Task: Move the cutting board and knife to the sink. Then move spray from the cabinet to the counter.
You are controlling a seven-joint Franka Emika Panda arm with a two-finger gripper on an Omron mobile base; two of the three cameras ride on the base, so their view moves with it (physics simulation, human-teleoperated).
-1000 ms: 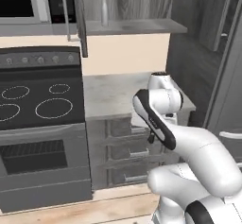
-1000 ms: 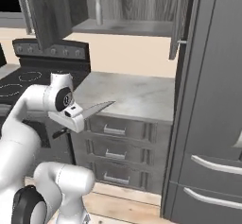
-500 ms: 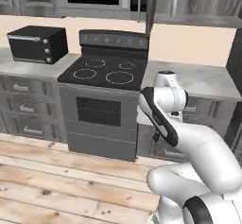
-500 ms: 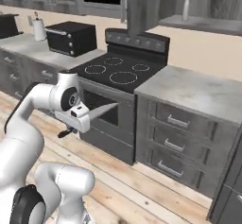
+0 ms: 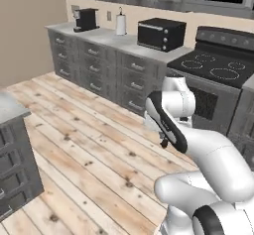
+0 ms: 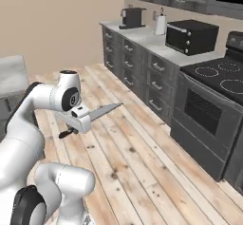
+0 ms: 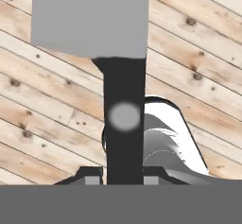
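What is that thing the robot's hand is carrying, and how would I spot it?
Start at the big white robot arm over the wooden floor. At its hand, a small knife sticks out sideways, clamped by its black handle. Its flat, pointed grey blade sets it apart from the rounded white arm around it.

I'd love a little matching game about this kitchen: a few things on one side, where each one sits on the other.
Things:
1. knife
2. toaster oven
3. paper towel roll
4. coffee machine

Places:
A. on the counter, right beside the stove
B. held in the gripper, above the wooden floor
C. at the counter's far end
D. on the counter, between the other two items there

Pairs: 1-B, 2-A, 3-D, 4-C
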